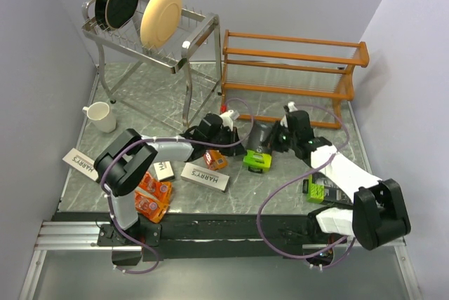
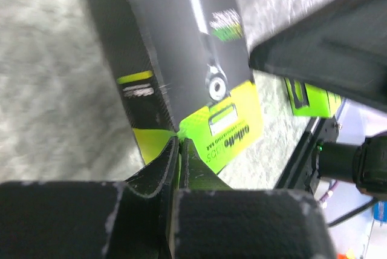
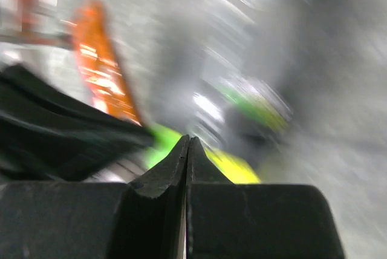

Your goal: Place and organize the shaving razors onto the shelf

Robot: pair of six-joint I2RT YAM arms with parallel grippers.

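Observation:
A black-and-lime razor pack [image 1: 258,151] stands tilted on the table between my two grippers, in front of the orange-brown shelf [image 1: 295,56]. My left gripper [image 1: 235,146] is shut, and in the left wrist view its tips [image 2: 179,141] are at the lime bottom corner of this pack [image 2: 227,129]. My right gripper [image 1: 276,141] is shut and empty beside the pack's black top; its view is blurred [image 3: 188,139]. A second black-and-lime pack [image 1: 319,191] lies under the right arm. White HARRY'S boxes [image 1: 205,176] [image 1: 81,162] [image 1: 163,170] and orange packs [image 1: 153,196] [image 1: 215,160] lie to the left.
A silver metal rack [image 1: 92,30] holding a black plate and a cream plate stands at the back left, beside the shelf. A white mug [image 1: 102,116] sits at the far left. Purple cables loop over both arms. Walls close in the left and right sides.

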